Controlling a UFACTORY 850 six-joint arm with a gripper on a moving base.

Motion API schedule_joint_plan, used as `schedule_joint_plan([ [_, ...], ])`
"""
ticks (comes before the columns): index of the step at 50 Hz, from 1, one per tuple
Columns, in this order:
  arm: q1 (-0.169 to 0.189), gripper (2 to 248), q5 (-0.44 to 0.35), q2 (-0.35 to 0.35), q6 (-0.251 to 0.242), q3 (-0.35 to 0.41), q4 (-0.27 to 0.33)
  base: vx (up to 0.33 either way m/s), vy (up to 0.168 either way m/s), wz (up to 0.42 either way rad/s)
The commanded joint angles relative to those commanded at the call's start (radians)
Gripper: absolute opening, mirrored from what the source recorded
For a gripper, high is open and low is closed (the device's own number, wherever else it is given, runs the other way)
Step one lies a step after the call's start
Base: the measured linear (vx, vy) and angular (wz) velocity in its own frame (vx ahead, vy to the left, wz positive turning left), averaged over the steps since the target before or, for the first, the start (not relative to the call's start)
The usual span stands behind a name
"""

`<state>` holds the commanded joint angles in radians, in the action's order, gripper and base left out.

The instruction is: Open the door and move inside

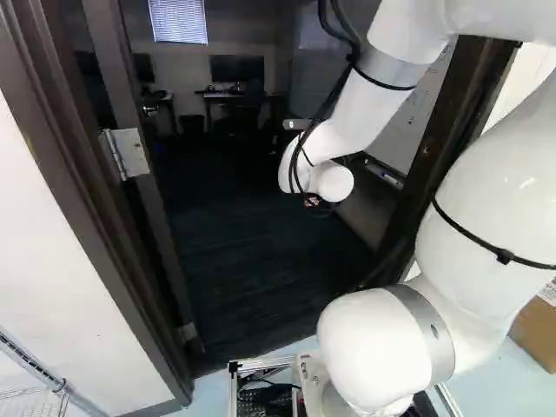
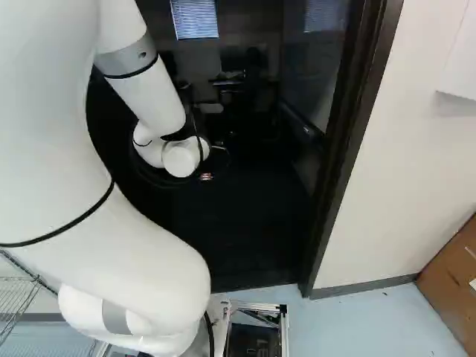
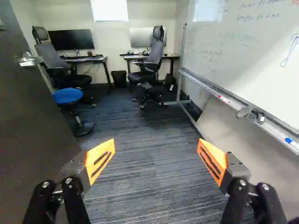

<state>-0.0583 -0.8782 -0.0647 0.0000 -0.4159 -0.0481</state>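
One open doorway, its dark frame [image 2: 346, 149] standing in both base views, gives onto a room with a carpeted floor [image 3: 154, 182]. The white arm [image 1: 486, 208] reaches through it, over that floor. Inside, a whiteboard [image 3: 243, 60] runs along the right side of the room; the door stands swung inward, hinged at the left of the left base view, and is beside the gripper [image 1: 311, 201] in the wrist view. Two desks line the back wall, each with an office chair by it, and a blue stool [image 3: 67, 95] is on the door's side. The gripper [image 3: 156, 142] points into the room, fingers spread wide — the orange pads [image 3: 100, 158] face each other well apart, with nothing between them but a view of carpet. The door's lever handle [image 3: 32, 61] lies ahead of the fingers and off to one side, untouched.
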Motion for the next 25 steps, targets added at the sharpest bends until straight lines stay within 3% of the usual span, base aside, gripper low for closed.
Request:
schedule_joint_plan([
  [25,0.086,247,0.000,-0.063,0.000,0.060,0.000,0.000,0.000,0.000],
])
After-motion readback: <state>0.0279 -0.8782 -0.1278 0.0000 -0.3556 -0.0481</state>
